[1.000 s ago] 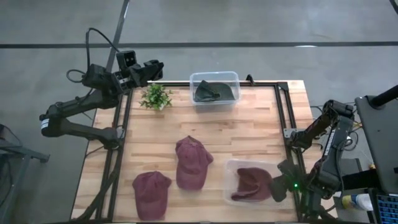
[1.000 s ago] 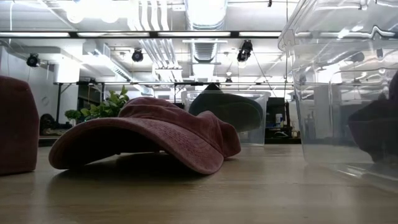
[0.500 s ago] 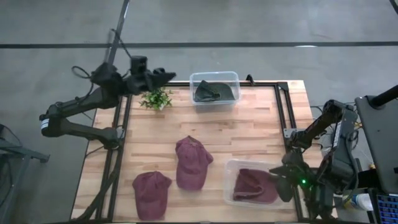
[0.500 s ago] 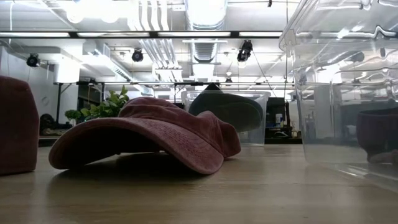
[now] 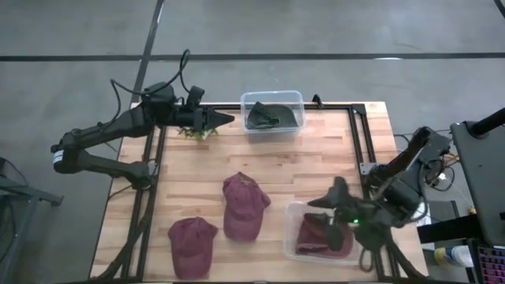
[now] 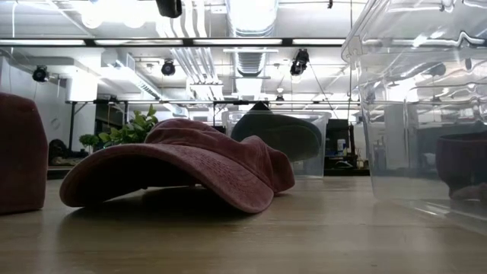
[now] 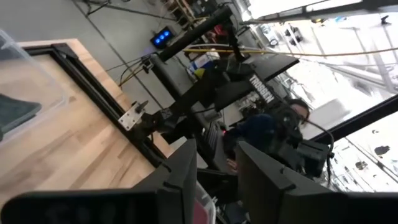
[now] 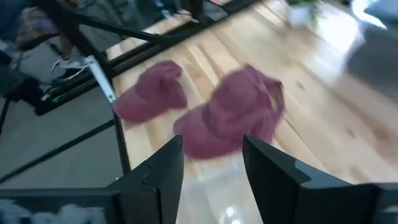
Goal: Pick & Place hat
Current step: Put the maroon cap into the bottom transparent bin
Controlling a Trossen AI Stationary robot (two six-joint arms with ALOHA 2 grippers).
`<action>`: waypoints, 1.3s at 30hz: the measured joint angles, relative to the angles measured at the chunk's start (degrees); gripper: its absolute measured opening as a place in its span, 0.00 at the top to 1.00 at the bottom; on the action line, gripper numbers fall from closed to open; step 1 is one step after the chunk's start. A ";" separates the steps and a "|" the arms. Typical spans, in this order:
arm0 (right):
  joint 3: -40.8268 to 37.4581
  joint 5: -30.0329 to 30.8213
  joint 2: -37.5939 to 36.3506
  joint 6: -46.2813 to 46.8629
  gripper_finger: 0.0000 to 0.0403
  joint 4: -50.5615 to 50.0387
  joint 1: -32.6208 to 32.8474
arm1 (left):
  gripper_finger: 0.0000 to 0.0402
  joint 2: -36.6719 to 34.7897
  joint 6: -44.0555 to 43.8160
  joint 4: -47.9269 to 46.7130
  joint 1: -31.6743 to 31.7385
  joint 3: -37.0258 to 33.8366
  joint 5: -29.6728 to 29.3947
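A maroon hat [image 5: 243, 207] lies brim-down on the table's middle, also in the low view [image 6: 183, 164]. A second maroon hat [image 5: 192, 244] lies near the front left. A third maroon hat [image 5: 319, 235] rests inside the clear bin [image 5: 293, 213] at the near right. A dark green hat [image 5: 271, 115] sits in the far clear bin [image 5: 297, 99]. My right gripper [image 5: 334, 213] hovers open above the near bin, and its wrist view [image 8: 211, 162] shows nothing between the fingers. My left gripper [image 5: 225, 118] points level over the table's far left, open and empty [image 7: 217, 171].
A small green plant [image 5: 197, 126] stands under my left arm at the far left corner, also in the low view [image 6: 129, 129]. Black frame rails [image 5: 359, 150] run along the table's left and right sides. Bare wood [image 5: 316, 166] lies between the two bins.
My right gripper has risen from the near bin's right edge, swung toward the table's left over the bin and rolled. My left gripper has gone toward the table's right and down over the plant, tipping to level. The hats on the table have stayed put.
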 joint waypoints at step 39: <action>45.16 -11.50 61.13 -31.67 0.39 3.57 -10.71 | 0.74 -1.71 -2.19 0.03 0.83 -0.02 6.80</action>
